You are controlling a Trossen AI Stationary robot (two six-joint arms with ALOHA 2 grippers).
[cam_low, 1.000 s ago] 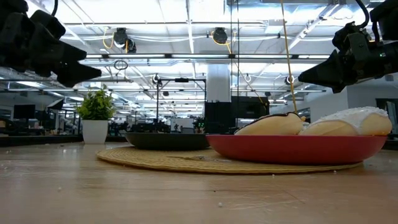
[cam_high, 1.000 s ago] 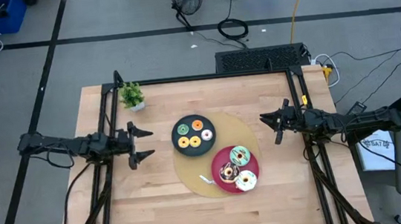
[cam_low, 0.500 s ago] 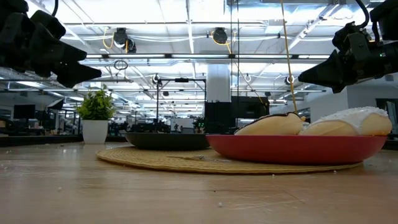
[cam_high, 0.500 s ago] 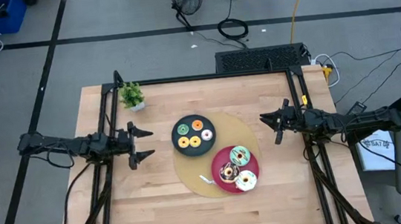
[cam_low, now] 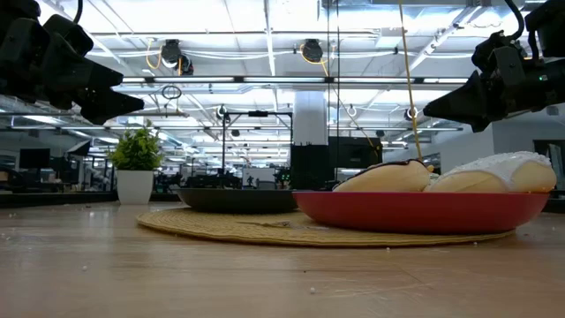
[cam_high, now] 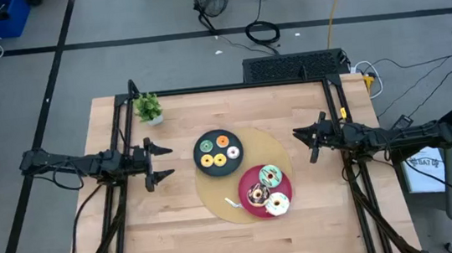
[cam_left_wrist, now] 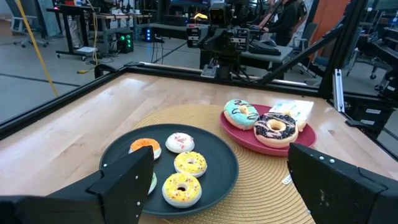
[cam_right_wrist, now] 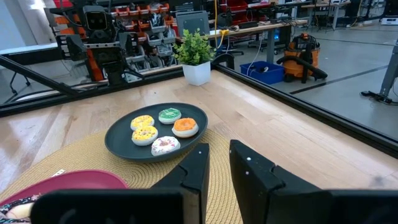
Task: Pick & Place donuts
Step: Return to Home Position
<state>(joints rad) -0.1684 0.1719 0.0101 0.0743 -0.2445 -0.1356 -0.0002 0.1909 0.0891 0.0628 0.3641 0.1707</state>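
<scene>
1. Nearest: red plate (cam_low: 424,212) on a woven mat (cam_high: 272,145), holding three large donuts (cam_left_wrist: 275,127), iced mint, chocolate and white.
2. Just behind, also on the mat: black plate (cam_left_wrist: 221,171) carrying five small donuts (cam_left_wrist: 182,188).
3. Left gripper (cam_high: 168,162) raised over the table's left side, fingers wide apart, empty.
4. Right gripper (cam_high: 304,145) raised over the right side, fingers slightly parted, empty.
5. Farthest: potted plant (cam_high: 148,108).

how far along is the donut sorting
Looks done: five small donuts sit on the black plate, three large donuts on the red plate. Nothing in hand: left gripper and right gripper hang open, wide of both plates. Nothing left; no donut lies loose.
</scene>
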